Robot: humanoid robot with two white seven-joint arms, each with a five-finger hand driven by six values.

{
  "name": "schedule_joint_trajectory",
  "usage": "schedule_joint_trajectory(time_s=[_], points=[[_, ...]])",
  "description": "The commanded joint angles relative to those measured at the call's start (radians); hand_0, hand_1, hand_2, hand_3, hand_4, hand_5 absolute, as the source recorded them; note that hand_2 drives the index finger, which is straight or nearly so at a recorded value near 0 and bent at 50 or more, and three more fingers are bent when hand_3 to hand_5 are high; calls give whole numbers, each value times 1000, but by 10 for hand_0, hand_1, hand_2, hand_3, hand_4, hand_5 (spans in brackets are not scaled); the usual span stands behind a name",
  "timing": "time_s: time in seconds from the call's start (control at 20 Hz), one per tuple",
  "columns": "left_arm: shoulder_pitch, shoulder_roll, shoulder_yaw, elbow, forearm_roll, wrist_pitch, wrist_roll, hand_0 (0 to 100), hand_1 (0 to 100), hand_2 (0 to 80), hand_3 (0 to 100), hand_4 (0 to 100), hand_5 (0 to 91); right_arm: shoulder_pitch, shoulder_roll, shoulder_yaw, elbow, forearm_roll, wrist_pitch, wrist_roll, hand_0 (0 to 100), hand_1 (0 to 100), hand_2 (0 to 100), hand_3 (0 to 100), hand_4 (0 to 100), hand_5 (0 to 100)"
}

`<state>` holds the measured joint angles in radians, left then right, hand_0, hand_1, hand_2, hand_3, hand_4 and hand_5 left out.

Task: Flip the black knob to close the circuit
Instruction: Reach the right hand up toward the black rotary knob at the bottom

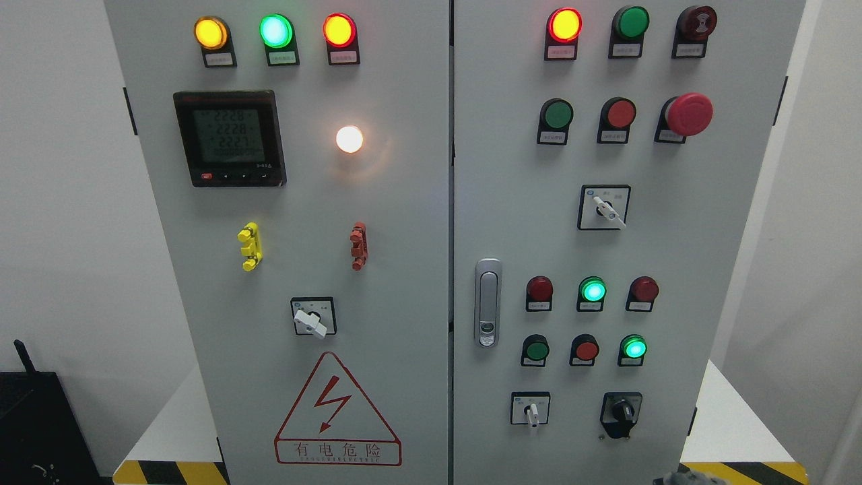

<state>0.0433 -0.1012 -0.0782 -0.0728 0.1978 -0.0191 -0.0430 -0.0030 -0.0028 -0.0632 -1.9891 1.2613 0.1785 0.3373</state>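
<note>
One black knob, low on right door.

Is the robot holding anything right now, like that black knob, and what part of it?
Nothing is held. The black knob on the right door is untouched, and only a grey sliver, maybe a hand, shows at the bottom edge below it.

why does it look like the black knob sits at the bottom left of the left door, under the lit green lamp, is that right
Not quite. The head view shows the black knob at the bottom right of the right door, not on the left door. The rest holds: it sits under the lit green lamp. No hand is on it yet; only a bit of one shows at the bottom edge.
</note>
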Motion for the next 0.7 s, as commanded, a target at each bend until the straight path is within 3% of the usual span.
schedule_joint_trajectory(time_s=[0.0, 0.25, 0.5, 0.65], points=[[1, 0, 0, -1, 0, 1, 0, 120, 556, 0, 0, 0, 0, -72, -23, 31, 42, 36, 36, -3, 0, 83, 898, 1000, 890, 906], [1, 0, 0, -1, 0, 1, 0, 120, 556, 0, 0, 0, 0, -120, -22, 33, 124, 36, 62, -12, 0, 15, 903, 1000, 893, 907], [1, 0, 0, -1, 0, 1, 0, 120, 556, 0, 0, 0, 0, -147, -19, 37, 179, 35, 78, -17, 0, 7, 907, 1000, 893, 908], [1, 0, 0, 1, 0, 1, 0, 120, 556, 0, 0, 0, 0, -170, -20, 33, 220, 30, 84, -40, 0, 3, 908, 1000, 893, 908]])
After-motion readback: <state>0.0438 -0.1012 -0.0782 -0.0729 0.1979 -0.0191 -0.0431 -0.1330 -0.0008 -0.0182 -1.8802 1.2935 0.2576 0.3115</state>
